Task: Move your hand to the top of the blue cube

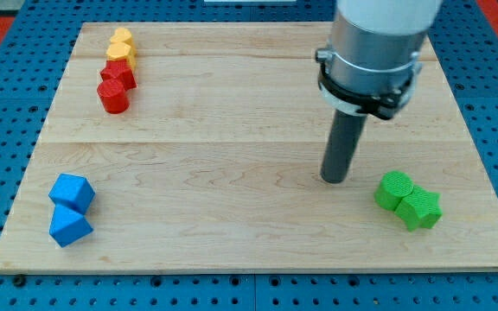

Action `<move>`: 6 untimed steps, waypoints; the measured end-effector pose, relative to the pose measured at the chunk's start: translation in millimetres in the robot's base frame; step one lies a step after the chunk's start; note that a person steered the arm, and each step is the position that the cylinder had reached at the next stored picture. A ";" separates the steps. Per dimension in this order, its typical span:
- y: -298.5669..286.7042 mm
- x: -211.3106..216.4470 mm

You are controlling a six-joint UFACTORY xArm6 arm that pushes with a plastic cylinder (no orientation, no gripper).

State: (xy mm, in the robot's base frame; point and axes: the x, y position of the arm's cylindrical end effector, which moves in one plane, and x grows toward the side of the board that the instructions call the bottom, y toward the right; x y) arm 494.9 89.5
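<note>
The blue cube (72, 192) sits near the board's lower left corner, touching a second blue block (68, 225) just below it. My tip (334, 180) stands on the board right of centre, far to the right of the blue cube. It touches no block. A green round block (394, 189) lies a short way to the tip's right.
A second green block (420, 209) touches the green round one at the lower right. At the upper left stand two yellow blocks (121, 45) and, below them, a red block (118, 74) and a red cylinder (112, 97). The wooden board (232, 233) lies on a blue pegboard.
</note>
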 end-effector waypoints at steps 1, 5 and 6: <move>-39.0 -10.7; -259.2 -25.0; -308.9 -25.0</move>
